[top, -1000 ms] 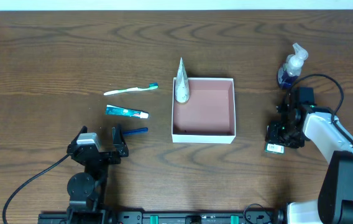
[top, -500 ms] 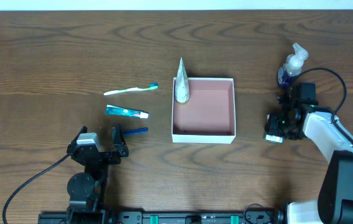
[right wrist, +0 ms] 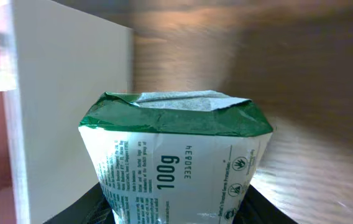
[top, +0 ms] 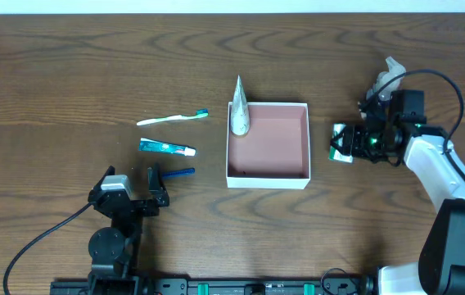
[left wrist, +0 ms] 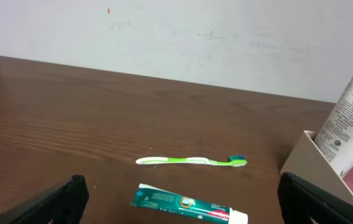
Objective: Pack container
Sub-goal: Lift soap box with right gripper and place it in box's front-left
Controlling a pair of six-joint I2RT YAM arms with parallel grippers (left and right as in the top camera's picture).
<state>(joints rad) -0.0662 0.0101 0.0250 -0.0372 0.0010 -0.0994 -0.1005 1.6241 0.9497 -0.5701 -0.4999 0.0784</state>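
The container (top: 268, 176), a shallow white-walled box with a reddish-pink inside, sits at the table's middle; its wall shows in the right wrist view (right wrist: 64, 106). A white shampoo tube (top: 239, 111) leans in its far left corner and shows in the left wrist view (left wrist: 350, 118). My right gripper (top: 354, 141) is shut on a green-and-white 100g pack (right wrist: 176, 162), held just right of the container (top: 340, 142). My left gripper (top: 152, 187) is open and empty near the front left. A green toothbrush (top: 171, 118), a toothpaste tube (top: 167, 147) and a blue item (top: 180, 173) lie left of the container.
A pump bottle with blue liquid (top: 384, 82) stands at the far right, behind my right arm. The toothbrush (left wrist: 192, 162) and toothpaste (left wrist: 189, 204) lie ahead of my left gripper. A pale wall runs along the table's far edge.
My right gripper has lifted the green-and-white pack and carried it left and away from the front, toward the container's right wall. The left arm has not moved.
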